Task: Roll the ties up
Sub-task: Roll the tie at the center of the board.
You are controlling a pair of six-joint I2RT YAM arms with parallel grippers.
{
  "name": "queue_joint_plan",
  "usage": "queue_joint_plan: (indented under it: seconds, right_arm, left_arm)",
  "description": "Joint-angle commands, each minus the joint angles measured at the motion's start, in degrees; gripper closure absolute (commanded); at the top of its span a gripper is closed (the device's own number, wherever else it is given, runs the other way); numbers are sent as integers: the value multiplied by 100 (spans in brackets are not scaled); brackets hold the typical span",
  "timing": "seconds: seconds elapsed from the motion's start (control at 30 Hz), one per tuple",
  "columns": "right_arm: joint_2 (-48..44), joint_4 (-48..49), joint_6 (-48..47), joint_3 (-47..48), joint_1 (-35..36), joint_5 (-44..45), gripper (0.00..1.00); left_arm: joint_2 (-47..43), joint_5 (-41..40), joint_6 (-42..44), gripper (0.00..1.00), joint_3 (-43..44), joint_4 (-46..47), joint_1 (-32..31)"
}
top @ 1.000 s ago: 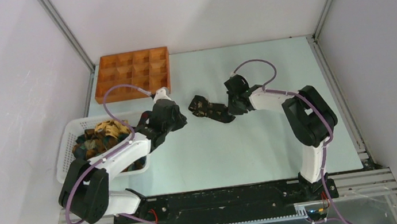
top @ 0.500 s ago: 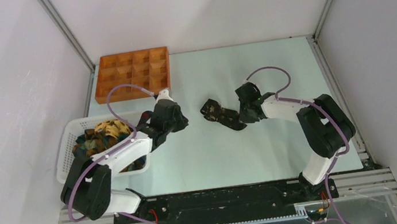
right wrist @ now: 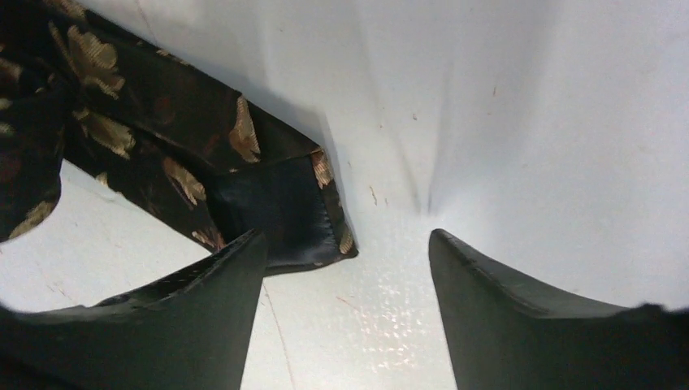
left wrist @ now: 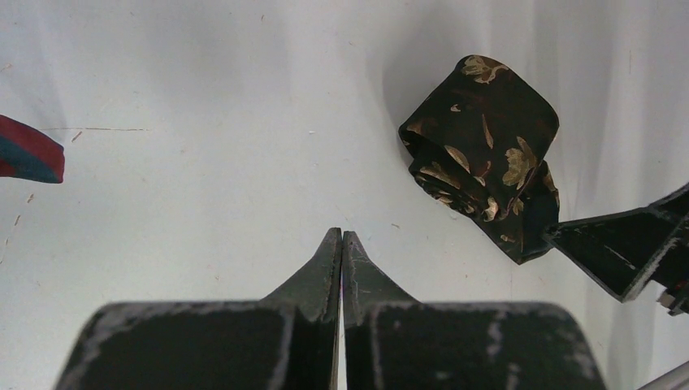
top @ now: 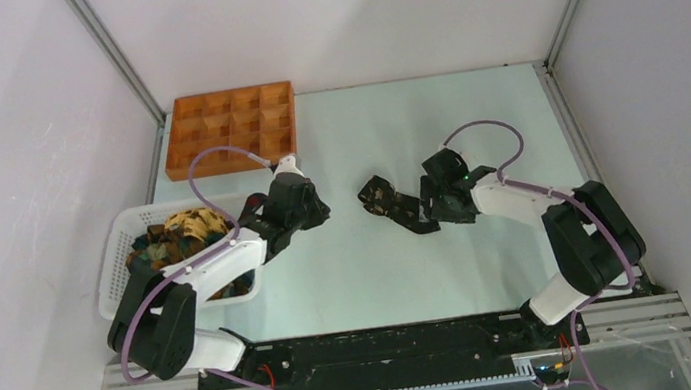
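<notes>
A dark leaf-print tie (top: 384, 196) lies partly rolled on the table, its flat tail (right wrist: 276, 213) stretching toward my right gripper (top: 428, 216). The right gripper (right wrist: 345, 237) is open; the tail's black-lined end lies just ahead of its left finger (right wrist: 219, 292), reaching in between the fingers. In the left wrist view the roll (left wrist: 486, 154) lies ahead and to the right of my left gripper (left wrist: 342, 237), which is shut and empty, well apart from the roll. More ties (top: 176, 237) are heaped in the basket.
A white mesh basket (top: 117, 265) stands at the left by the left arm. The orange compartment tray (top: 230, 129) sits at the back left. A red-and-teal cloth end (left wrist: 28, 152) shows at the left wrist view's left edge. The right gripper's finger (left wrist: 630, 253) shows beside the roll.
The right gripper dragged the tie to the right and toward the near edge, then opened and let go of its tail. The left arm has hardly moved.
</notes>
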Motion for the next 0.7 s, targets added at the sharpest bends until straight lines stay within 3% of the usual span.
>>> queue_joint_plan:
  seconds: [0.0, 0.07, 0.13, 0.3, 0.5, 0.67]
  right_arm:
    - [-526, -20, -618, 455, 21, 120, 17]
    - [-570, 120, -1339, 761, 61, -76, 4]
    - [-536, 299, -1918, 1069, 71, -517, 1]
    - [-17, 352, -3183, 2054, 214, -2019, 0]
    - [966, 348, -4546, 2818, 568, -2392, 1]
    - [1362, 241, -4995, 3199, 644, -2613, 1]
  left_arm:
    - [-73, 10, 86, 100, 140, 143, 20]
    - [-134, -34, 77, 100, 128, 117, 19]
    - [-201, -91, 63, 100, 127, 83, 19]
    - [-526, -483, -24, 100, 89, -242, 30]
    - [-1136, -854, -195, 100, -237, -419, 142]
    - [-1450, -904, -196, 100, -425, -517, 251]
